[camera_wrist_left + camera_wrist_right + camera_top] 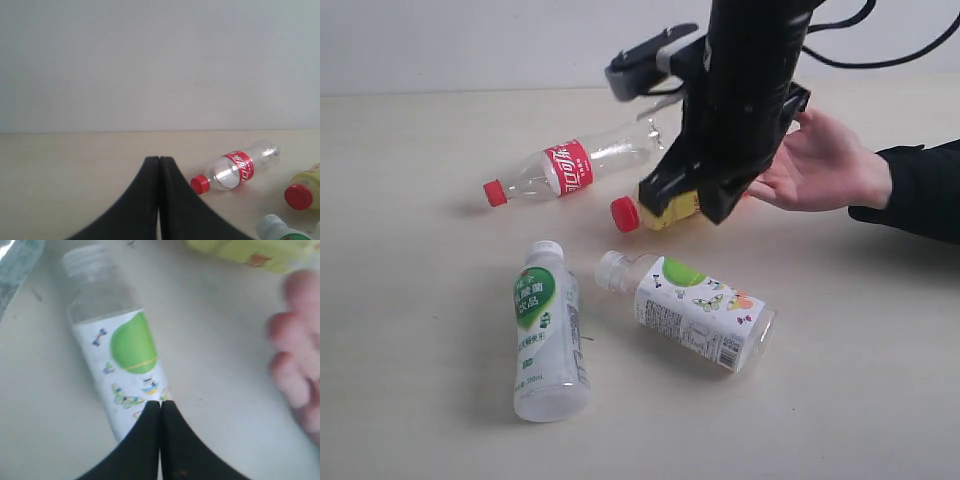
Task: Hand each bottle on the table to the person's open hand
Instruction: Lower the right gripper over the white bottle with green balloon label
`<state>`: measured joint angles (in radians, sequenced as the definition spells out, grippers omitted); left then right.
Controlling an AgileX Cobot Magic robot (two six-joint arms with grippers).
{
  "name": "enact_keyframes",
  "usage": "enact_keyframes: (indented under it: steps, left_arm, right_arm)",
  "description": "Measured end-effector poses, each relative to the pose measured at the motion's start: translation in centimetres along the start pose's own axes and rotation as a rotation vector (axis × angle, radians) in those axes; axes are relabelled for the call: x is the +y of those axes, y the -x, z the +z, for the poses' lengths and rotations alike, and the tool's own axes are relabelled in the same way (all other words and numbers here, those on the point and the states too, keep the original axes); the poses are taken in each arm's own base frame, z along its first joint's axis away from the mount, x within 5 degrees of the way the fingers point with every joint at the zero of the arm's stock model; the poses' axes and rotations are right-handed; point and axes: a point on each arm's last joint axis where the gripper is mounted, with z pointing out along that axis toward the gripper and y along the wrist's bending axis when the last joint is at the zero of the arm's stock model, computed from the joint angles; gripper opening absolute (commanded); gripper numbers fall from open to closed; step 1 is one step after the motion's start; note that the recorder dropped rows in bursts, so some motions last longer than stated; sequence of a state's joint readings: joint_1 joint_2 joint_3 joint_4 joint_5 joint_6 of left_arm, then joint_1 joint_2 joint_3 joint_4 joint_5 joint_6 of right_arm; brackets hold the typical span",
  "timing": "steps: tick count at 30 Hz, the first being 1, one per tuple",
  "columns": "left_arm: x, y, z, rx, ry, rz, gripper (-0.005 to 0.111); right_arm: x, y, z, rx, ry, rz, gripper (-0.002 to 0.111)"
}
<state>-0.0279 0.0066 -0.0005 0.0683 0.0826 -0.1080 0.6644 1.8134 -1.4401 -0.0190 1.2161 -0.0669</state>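
Upper centre, the black right arm [745, 90] leans down over the red-capped yellow plastic bottle [665, 208], beside a person's open hand [820, 165]; right tool [160, 402] and left tool [159, 158] both closed, empty.

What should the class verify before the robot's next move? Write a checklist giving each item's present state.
1. Person's hand open, held out: ok.
2. Right tool open for grasping: not ok, shut and empty.
3. Left tool open: not ok, shut and empty.
4. Butterfly-label bottle lying free on the table: ok.
5. Yellow bottle free of the right arm: ok, though partly hidden.
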Motion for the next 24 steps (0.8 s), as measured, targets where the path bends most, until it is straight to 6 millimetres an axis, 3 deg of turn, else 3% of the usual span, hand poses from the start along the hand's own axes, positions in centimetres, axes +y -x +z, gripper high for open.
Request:
enact_keyframes:
  steps: [6, 12, 20, 24]
  left_arm:
    - [0.0, 0.0, 0.0, 0.000, 0.000, 0.000, 0.000]
    - [0.0, 0.0, 0.0, 0.000, 0.000, 0.000, 0.000]
    - [0.0, 0.0, 0.0, 0.000, 0.000, 0.000, 0.000]
    - [0.0, 0.0, 0.0, 0.000, 0.000, 0.000, 0.000]
  right_arm:
    - [3.5, -1.7, 2.8, 0.052, 0.012, -0.186, 0.000]
    - [3.9, -1.7, 3.2, 0.035, 0.016, -0.204, 0.000]
    - [3.7, -1.5, 3.2, 0.009, -0.007, -0.205, 0.013]
    - [4.6, -1.1, 3.2, -0.040, 0.088, -0.136, 0.016]
